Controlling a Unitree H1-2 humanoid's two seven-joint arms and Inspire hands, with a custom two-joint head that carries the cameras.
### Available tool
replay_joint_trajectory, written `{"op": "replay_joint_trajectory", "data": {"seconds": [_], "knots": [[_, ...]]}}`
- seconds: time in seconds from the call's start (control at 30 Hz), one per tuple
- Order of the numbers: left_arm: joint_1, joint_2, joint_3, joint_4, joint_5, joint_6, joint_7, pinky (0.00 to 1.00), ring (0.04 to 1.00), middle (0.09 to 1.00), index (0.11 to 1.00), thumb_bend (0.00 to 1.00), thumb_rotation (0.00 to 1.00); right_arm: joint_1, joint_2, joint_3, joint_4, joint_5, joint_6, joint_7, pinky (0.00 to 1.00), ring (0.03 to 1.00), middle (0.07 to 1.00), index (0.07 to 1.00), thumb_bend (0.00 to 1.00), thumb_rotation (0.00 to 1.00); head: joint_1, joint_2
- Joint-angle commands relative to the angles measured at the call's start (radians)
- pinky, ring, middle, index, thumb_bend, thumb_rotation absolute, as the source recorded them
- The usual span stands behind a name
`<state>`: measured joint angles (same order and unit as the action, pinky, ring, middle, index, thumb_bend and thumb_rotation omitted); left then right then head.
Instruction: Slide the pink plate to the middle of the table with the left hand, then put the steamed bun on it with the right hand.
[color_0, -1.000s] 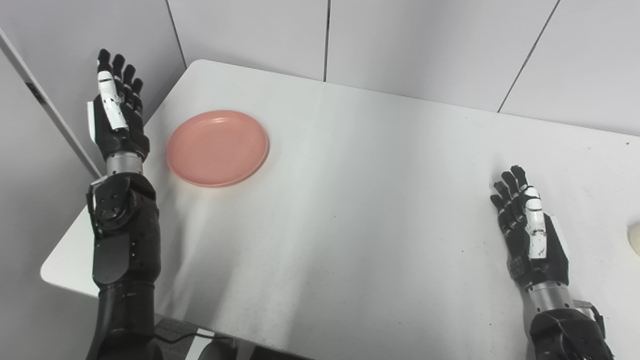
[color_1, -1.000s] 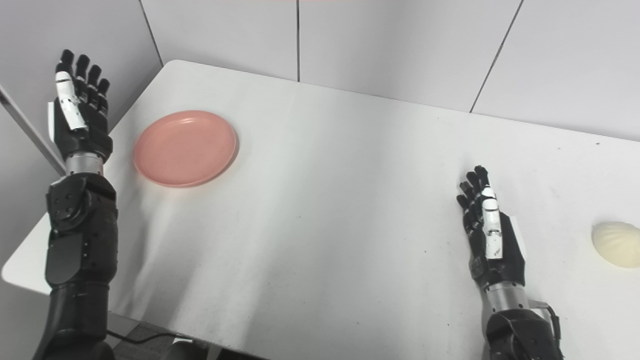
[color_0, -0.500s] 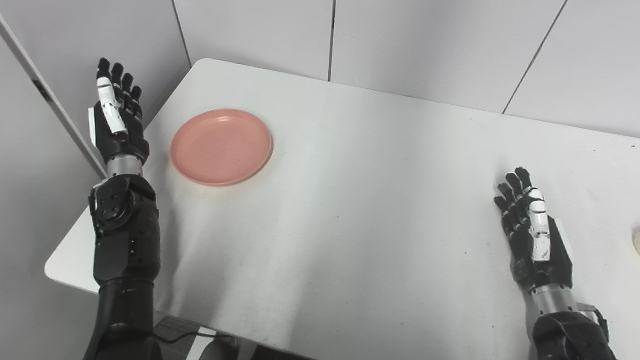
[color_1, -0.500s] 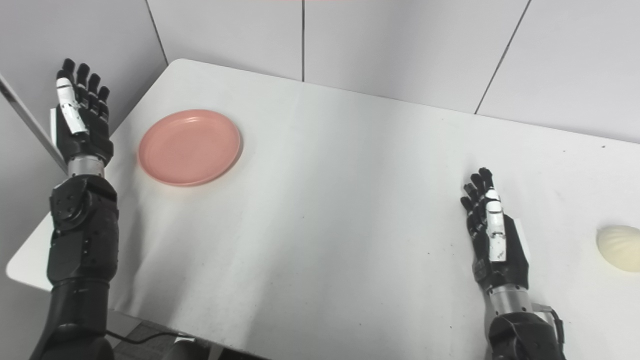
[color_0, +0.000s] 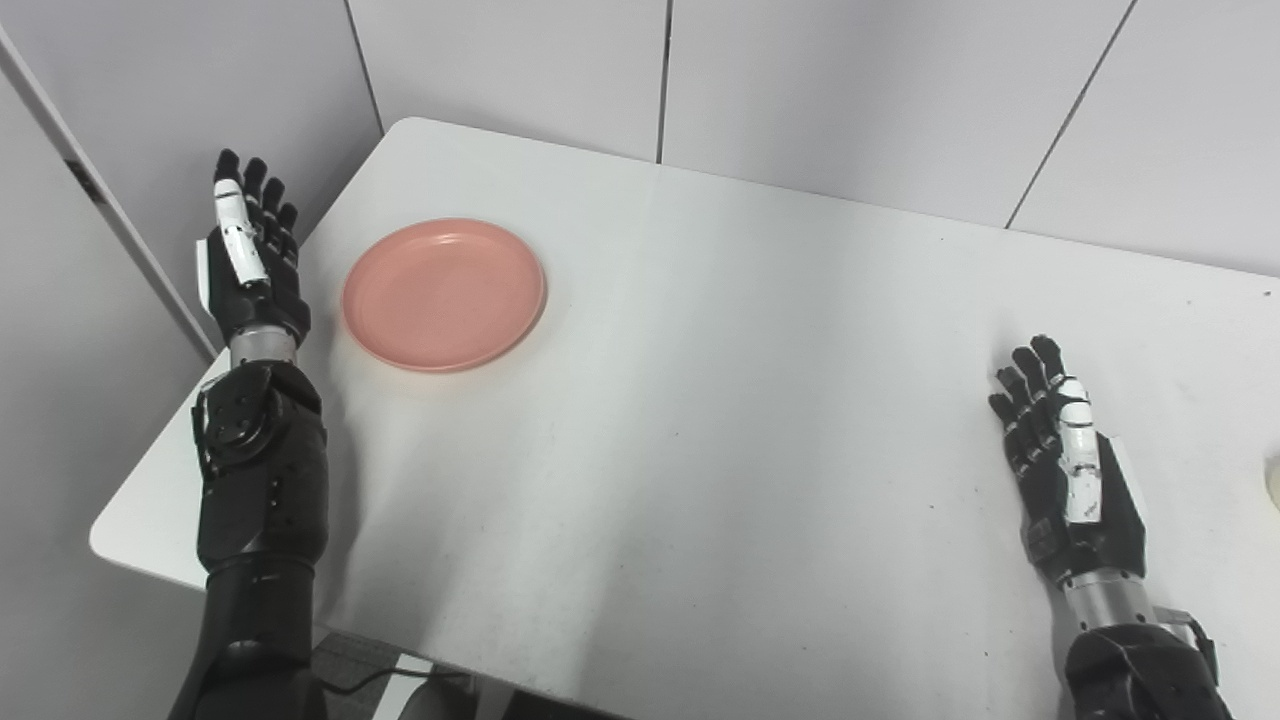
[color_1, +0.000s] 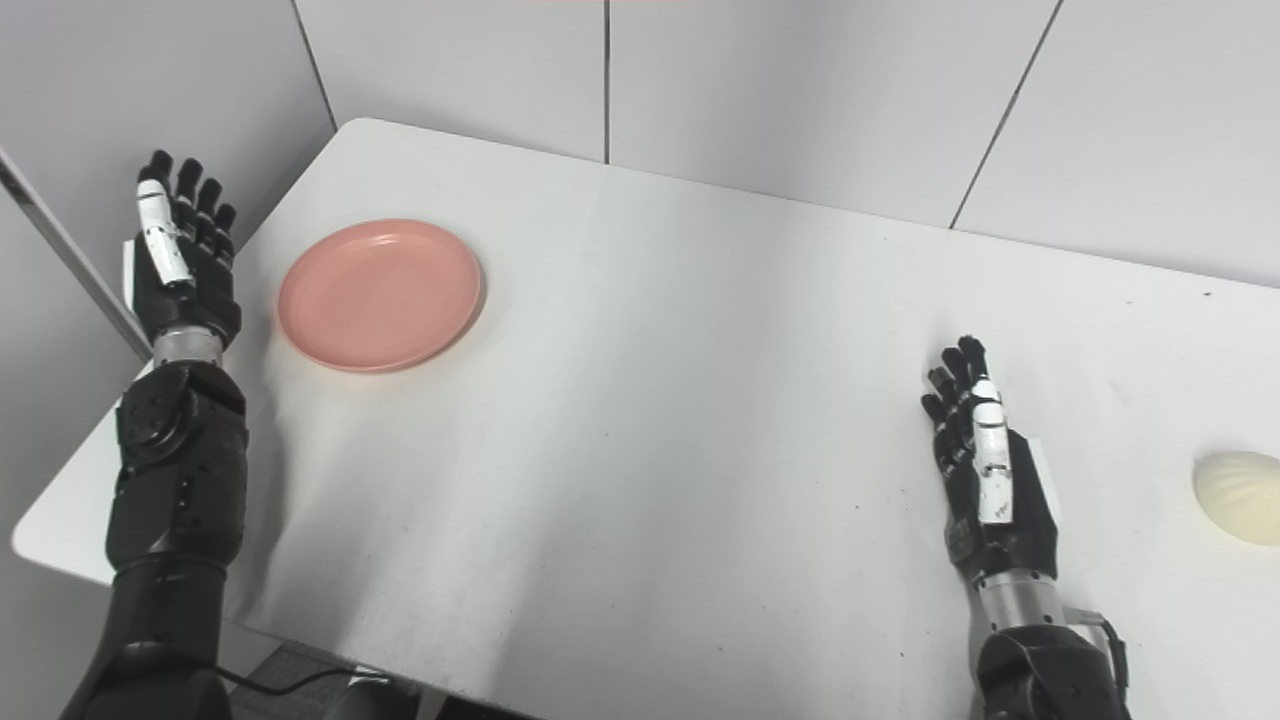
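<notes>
A pink plate lies flat on the white table, toward its far left corner. My left hand is raised just left of the plate, over the table's left edge, open with straight fingers and apart from the rim. A pale steamed bun rests at the table's right side; only a sliver of it shows in the left eye view. My right hand lies open on the table, left of the bun and not touching it.
Grey wall panels stand close behind the table, and another panel runs along the left side near my left arm. A dark cable hangs below the table's front edge.
My left hand has come down and moved a little to the right, closer to the plate. The plate, the bun and the right hand have stayed put; the camera shifted slightly early on.
</notes>
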<state>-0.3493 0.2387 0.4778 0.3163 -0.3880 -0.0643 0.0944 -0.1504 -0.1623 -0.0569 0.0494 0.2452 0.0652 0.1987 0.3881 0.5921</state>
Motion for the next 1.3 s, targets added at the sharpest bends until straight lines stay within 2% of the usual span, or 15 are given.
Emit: {"op": "replay_joint_trajectory", "data": {"seconds": [0.0, 0.1, 0.6, 0.83, 1.27], "knots": [[-0.036, 0.023, -0.004, -0.009, 0.002, -0.009, 0.0, 1.0, 0.996, 0.986, 1.0, 0.42, 1.0, 0.012, -0.008, -0.007, 0.004, -0.018, 0.041, -0.021, 1.0, 1.0, 1.0, 1.0, 0.05, 1.0, 0.001, -0.001], [-0.037, 0.022, -0.005, 0.018, -0.001, -0.005, 0.002, 1.0, 0.996, 0.985, 1.0, 0.41, 1.0, 0.013, -0.003, -0.01, -0.004, -0.019, 0.059, -0.032, 1.0, 1.0, 1.0, 1.0, 0.06, 1.0, -0.001, -0.002], [-0.05, 0.021, -0.022, 0.127, 0.001, -0.008, -0.011, 1.0, 0.986, 0.987, 0.997, 0.39, 1.0, 0.016, 0.001, -0.013, -0.007, -0.016, 0.053, -0.034, 1.0, 1.0, 1.0, 1.0, 0.07, 1.0, 0.0, 0.004], [-0.065, 0.021, -0.026, 0.217, -0.008, -0.033, -0.038, 1.0, 0.994, 0.989, 0.998, 0.38, 1.0, 0.016, 0.006, -0.011, -0.01, -0.023, 0.056, -0.042, 1.0, 1.0, 1.0, 1.0, 0.06, 1.0, -0.006, 0.005], [-0.075, -0.02, -0.119, 0.249, 0.009, -0.003, -0.086, 1.0, 0.988, 0.979, 0.987, 0.37, 1.0, 0.019, 0.011, -0.006, -0.006, -0.032, 0.044, -0.041, 1.0, 1.0, 1.0, 1.0, 0.09, 1.0, -0.029, 0.009]]}}
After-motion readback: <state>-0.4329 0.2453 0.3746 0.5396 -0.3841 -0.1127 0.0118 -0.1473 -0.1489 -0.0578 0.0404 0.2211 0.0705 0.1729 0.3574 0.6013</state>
